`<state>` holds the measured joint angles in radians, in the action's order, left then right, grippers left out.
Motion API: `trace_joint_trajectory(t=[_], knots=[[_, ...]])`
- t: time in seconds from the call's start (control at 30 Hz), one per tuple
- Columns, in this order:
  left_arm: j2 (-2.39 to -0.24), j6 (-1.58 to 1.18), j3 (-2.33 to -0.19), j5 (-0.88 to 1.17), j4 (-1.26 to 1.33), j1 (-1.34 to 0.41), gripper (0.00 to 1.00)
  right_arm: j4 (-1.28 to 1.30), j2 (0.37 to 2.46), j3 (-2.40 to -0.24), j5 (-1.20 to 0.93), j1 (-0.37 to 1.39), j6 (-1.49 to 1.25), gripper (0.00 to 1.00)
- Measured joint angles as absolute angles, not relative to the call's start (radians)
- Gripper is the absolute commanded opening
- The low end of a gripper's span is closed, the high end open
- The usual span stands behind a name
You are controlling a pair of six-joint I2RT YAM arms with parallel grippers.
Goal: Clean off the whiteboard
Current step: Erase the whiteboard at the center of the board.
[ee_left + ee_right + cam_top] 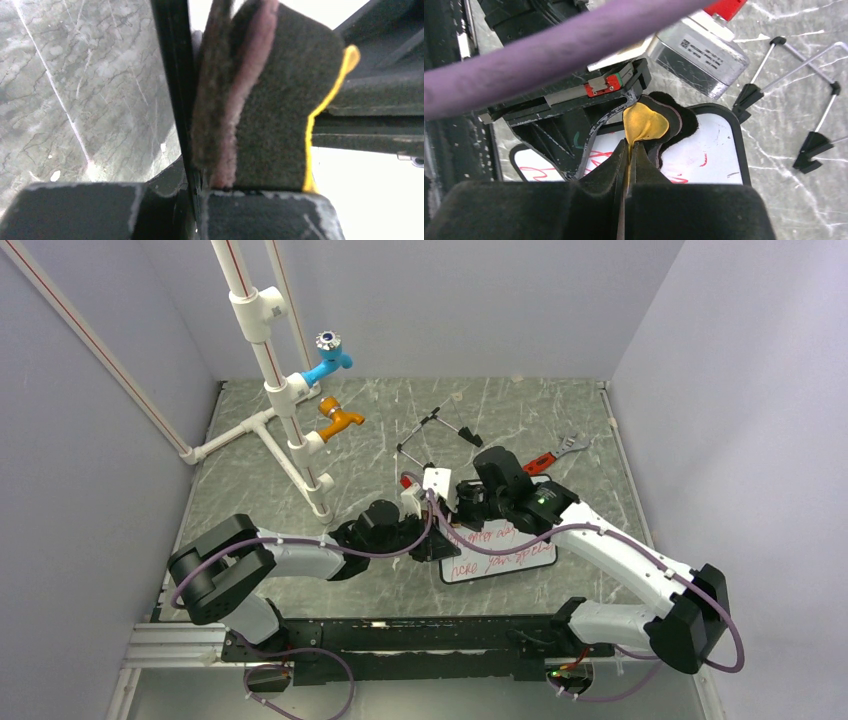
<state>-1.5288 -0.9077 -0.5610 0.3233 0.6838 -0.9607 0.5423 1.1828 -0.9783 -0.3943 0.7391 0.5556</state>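
While the board is clamped by the left gripper, the eraser is pinched on it by the right gripper.

A yellow-and-black eraser is pinched between the closed fingers of the right hand; just ahead, the whiteboard is marked with red writing.

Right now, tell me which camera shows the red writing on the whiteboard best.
Top external: the whiteboard shows its red writing across most of its width. Right wrist shows only scraps of red past the eraser. Left wrist shows just frame edge and glare, no writing.
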Motion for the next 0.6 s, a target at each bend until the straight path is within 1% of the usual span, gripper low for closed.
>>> trace_joint_trajectory(t=[0.27, 0.4, 0.5, 0.6], knots=[[-1.529, -0.931, -0.552, 0.342, 0.684, -0.944, 0.0, 0.55, 1.219, -0.994, -0.307, 0.783, 0.633, 0.0], [-1.529, -0.946, -0.548, 0.344, 0.684, -0.936, 0.0, 0.532, 1.222, -0.998, -0.234, 0.794, 0.601, 0.0], [-1.529, -0.947, -0.548, 0.351, 0.686, -0.933, 0.0, 0.529, 1.222, -1.01, -0.193, 0.761, 0.554, 0.0], [-1.529, -0.947, -0.55, 0.356, 0.69, -0.933, 0.0, 0.527, 1.222, -1.015, -0.205, 0.733, 0.517, 0.0]])
